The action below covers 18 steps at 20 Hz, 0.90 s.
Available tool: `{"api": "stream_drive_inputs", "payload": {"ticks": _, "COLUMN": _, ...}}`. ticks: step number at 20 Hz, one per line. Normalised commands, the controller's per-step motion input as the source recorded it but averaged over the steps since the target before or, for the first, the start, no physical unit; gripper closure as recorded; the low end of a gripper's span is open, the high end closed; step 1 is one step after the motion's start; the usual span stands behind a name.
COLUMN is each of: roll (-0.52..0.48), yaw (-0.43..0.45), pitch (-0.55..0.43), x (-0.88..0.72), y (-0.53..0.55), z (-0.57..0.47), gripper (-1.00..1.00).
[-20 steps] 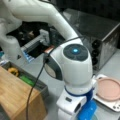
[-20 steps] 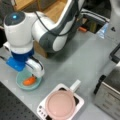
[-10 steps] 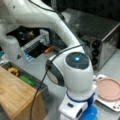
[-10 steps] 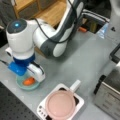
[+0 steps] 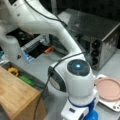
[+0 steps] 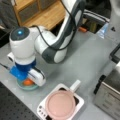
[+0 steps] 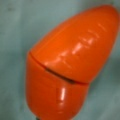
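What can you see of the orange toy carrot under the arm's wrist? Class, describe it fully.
The orange toy carrot looks like glossy plastic, rounded at its wide end and tapering to a blunt tip. A thin seam runs across it, splitting it into two pieces. It lies on its side on a pale teal plate, which stands on the grey table. In a front view only a small part of it shows, directly beneath the gripper.

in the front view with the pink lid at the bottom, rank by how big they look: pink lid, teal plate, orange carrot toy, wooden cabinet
1. wooden cabinet, cut off by the frame's top
2. pink lid
3. teal plate, mostly hidden under the arm, so unsure
4. orange carrot toy, only a sliver showing

The tool itself is partly hidden behind the arm's blue mount.
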Motion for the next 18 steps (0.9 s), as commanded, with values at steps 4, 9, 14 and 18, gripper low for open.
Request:
{"api": "stream_drive_inputs", "payload": {"ticks": 4, "roll": 0.034, "yaw": 0.016, "pitch": 0.014, "x": 0.17, "y": 0.03, "z": -0.03, "gripper": -1.00}}
{"api": "stream_drive_inputs", "payload": {"ticks": 9, "roll": 0.059, "yaw": 0.025, "pitch": 0.027, "x": 0.16, "y": 0.04, "z": -0.03, "gripper": -1.00}}
{"api": "stream_drive_inputs", "payload": {"ticks": 14, "roll": 0.072, "yaw": 0.031, "pitch": 0.024, "x": 0.15, "y": 0.06, "z": -0.07, "gripper": 1.00}}
{"api": "stream_drive_inputs", "payload": {"ticks": 18, "roll": 0.103, "yaw": 0.041, "pitch": 0.022, "x": 0.12, "y": 0.06, "z": -0.12, "gripper": 1.00}}
